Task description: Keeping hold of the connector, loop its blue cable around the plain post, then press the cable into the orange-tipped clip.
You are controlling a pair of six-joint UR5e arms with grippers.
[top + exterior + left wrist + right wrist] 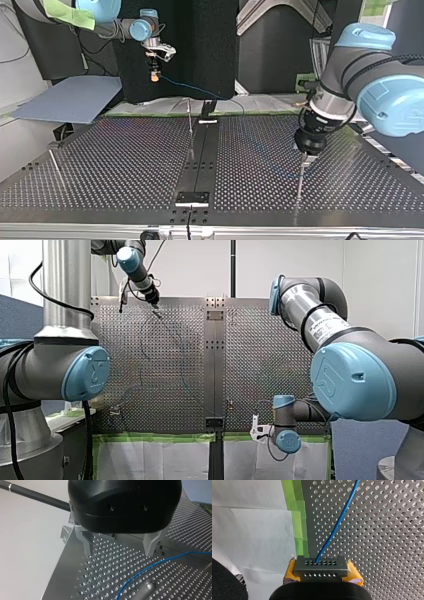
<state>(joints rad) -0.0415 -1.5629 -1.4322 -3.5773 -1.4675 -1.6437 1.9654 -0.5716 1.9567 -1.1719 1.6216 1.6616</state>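
In the right wrist view my right gripper (pixel 321 573), with yellow pads (pixel 354 573), is shut on a grey connector (pixel 320 565) with rows of holes. The blue cable (pixel 338 522) leaves the connector and runs ahead over the perforated plate. The top view shows that gripper (pixel 155 74) raised behind the table's far edge, the cable (pixel 200 91) drooping from it toward the plate. My left gripper (pixel 119 553), black with metal fingers (pixel 150 545), hangs open just over the plate. Under it stands a plain metal post (pixel 147 588), and the cable (pixel 150 567) runs beside it. I cannot pick out an orange-tipped clip.
Thin metal posts stand on the plate near the top view's middle (pixel 190 125) and left (pixel 55 165), with a third (pixel 300 180) under my left gripper (pixel 306 154). A dark centre rail (pixel 200 160) splits the plate. Green tape (pixel 298 517) and white sheeting line one edge.
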